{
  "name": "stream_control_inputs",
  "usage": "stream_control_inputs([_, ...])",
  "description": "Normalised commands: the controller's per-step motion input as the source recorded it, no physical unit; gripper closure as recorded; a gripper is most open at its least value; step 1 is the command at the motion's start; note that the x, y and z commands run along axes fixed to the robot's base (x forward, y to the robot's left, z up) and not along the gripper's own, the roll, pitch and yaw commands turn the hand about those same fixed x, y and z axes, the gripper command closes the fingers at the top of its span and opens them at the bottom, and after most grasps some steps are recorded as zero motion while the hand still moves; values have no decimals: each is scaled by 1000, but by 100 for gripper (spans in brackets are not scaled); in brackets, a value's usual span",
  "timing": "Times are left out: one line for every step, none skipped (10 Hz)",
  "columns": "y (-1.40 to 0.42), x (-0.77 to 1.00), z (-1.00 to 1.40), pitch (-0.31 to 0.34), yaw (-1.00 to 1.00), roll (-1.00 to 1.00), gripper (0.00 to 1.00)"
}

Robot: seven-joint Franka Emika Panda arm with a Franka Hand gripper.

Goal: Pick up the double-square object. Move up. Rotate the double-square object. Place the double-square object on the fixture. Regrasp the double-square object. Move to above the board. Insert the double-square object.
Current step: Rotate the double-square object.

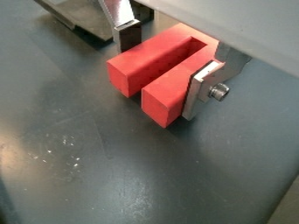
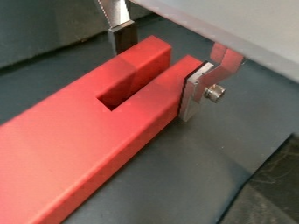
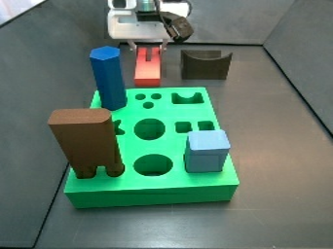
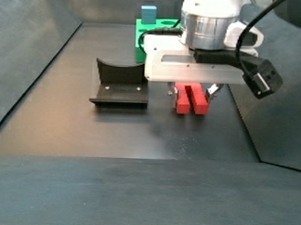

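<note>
**Gripper straddles red double-square object held low at the floor, beside the fixture**

The double-square object is held low at the dark floor, between the board and the arm's base side, with the fixture just beside it and apart from it. In a side view the gripper sits directly over the object, low on it.

Handling, as a judgement: rigid moulded plastic, likely light, smooth faces, so somewhat slippery under flat pads. Not fragile. The groove along the top splits it into two lobes, so the outer side faces are the flat parallel surfaces to pinch. Best hold looks to be across the short width, near one end, which is where the fingers stand.

Gripper state: in both wrist views the silver fingers flank the object on its two outer sides. One plate looks flush against the red side; the opposite pad sits at the other lobe. It is actually clamped, not only closing in.

Orientation: long axis near horizontal, low at the floor. In a side view it runs from the gripper toward the board, roughly in line with the small round holes. Groove faces up. The fingers close across the long axis, at the end far from the board.
</note>
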Motion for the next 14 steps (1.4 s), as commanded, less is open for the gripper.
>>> stream_control_inputs([13, 36, -217, -77, 12, -157, 100])
stream_control_inputs([0, 0, 0, 0, 0, 0, 0])
stream_control_inputs([0, 0, 1000, 0, 0, 0, 0])
stream_control_inputs([0, -9, 1000, 15, -1, 0, 0])
stream_control_inputs([2, -16, 1000, 32, -7, 9, 0])
stream_control_inputs([4, -14, 1000, 53, -12, 20, 0])
stream_control_inputs([6, -14, 1000, 73, -19, 39, 0])
stream_control_inputs([7, -18, 1000, 78, -20, 55, 0])
stream_control_inputs([4, -23, 1000, 75, -19, 70, 0])
stream_control_inputs([2, -30, 997, 74, -14, 83, 0])
stream_control_inputs([2, -32, 901, 76, -7, 91, 0])
stream_control_inputs([-3, -28, 666, 81, 10, 106, 0])
stream_control_inputs([0, 0, 0, 0, 1000, 0, 0])
stream_control_inputs([-2, 1, -188, 1, 1000, 2, 0])
